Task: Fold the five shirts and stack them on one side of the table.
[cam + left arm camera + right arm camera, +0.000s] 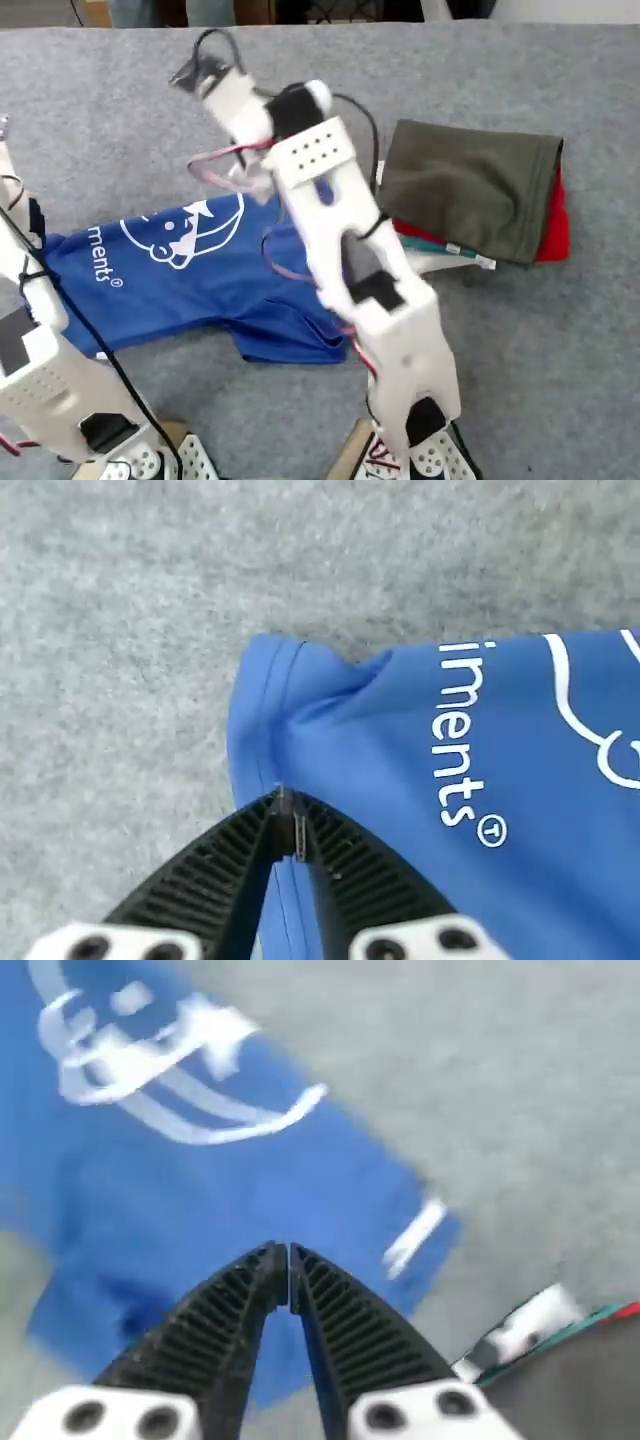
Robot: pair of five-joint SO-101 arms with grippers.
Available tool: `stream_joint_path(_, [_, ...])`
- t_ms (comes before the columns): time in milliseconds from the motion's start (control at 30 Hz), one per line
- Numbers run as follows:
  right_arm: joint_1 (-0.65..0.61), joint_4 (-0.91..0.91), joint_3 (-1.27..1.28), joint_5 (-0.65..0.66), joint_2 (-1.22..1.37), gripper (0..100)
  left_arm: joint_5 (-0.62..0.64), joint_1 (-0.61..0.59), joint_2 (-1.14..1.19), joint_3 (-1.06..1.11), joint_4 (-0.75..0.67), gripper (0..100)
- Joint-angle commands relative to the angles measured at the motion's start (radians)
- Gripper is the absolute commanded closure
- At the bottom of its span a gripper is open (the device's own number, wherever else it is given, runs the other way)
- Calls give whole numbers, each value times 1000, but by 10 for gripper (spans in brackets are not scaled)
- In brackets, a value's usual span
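- Blue shirt [200,290] with a white print lies spread out on the grey surface [520,340], left of centre. One sleeve points toward the near edge.
- My left arm [45,380] comes up along the left edge of the surface and ends at the shirt's left edge.
- On the left wrist camera I see the left pincer [287,802] with its fingers together, above the shirt's hem right at the seam. The cloth wrinkles just past the tips.
- The white lettering of the print runs across the fabric beside that pincer.
- My right arm [340,220] reaches from the near middle toward the far side and crosses over the right end of the blue shirt.
- On the right wrist camera the right pincer [289,1250] has its tips pressed together with nothing between them that I can make out. It hangs over the blue cloth and does not touch it.
- A small white label [415,1235] sits at the shirt's edge, past that pincer.
- To the right, toward the far side, sits a stack of folded shirts. An olive shirt [470,185] is on top and a red shirt [555,225] under it shows along the right edge.
- A white garment with teal trim [440,255] sticks out from under the stack on its near-left side, close to the blue shirt's right end.
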Motion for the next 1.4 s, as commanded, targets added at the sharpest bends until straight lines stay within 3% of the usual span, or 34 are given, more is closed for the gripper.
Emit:
stream_joint_path(0, [-61,-32,349,11,-196,985,-52,-22,-41,-16,-57,971])
stream_joint_path(200, [-100,-295,736,5,-282,985,-87,-22,15,85,-213,971])
stream_joint_path(367, [-100,-437,855,5,-260,985,-87,-25,107,116,-292,971])
stream_joint_path(633, [-109,-420,869,3,-239,985,-87,-25,203,107,-298,971])
stream_joint_path(1033, [-249,-387,1017,3,-248,985,-135,-25,265,93,-298,971])
stream_joint_path(1367, [-371,-393,1211,5,-506,985,-130,-44,307,38,-287,971])
